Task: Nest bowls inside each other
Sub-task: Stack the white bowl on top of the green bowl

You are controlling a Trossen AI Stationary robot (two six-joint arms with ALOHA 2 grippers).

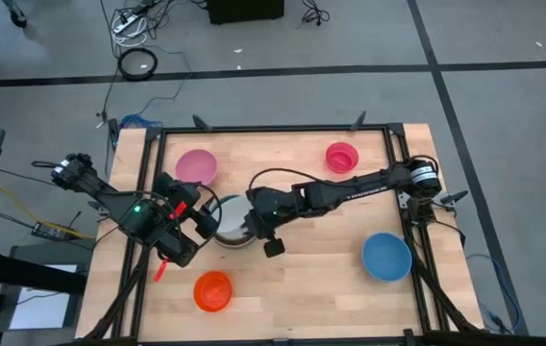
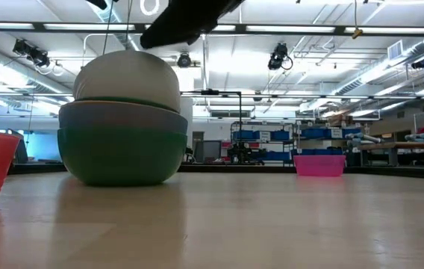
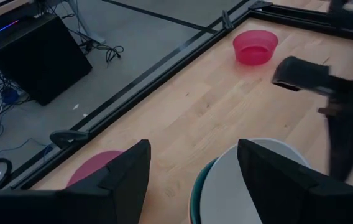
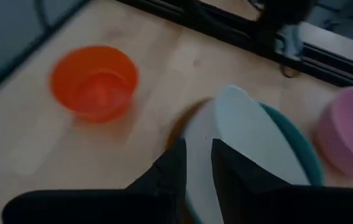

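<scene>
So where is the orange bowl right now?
In the high view the orange bowl sits alone near the table's front-left edge, below the left gripper and the bowl stack.

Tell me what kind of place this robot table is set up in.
Probably a large robotics lab or workshop. The low view shows an open industrial ceiling with lights and ducts and shelving with blue bins behind the table. From above, loose cables lie on a grey floor around the framed wooden table.

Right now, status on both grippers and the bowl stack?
Left gripper open beside the stack. Right gripper over white bowl, jaws nearly closed, hold unclear. White bowl upside down atop stack. Nothing blocking.
</scene>
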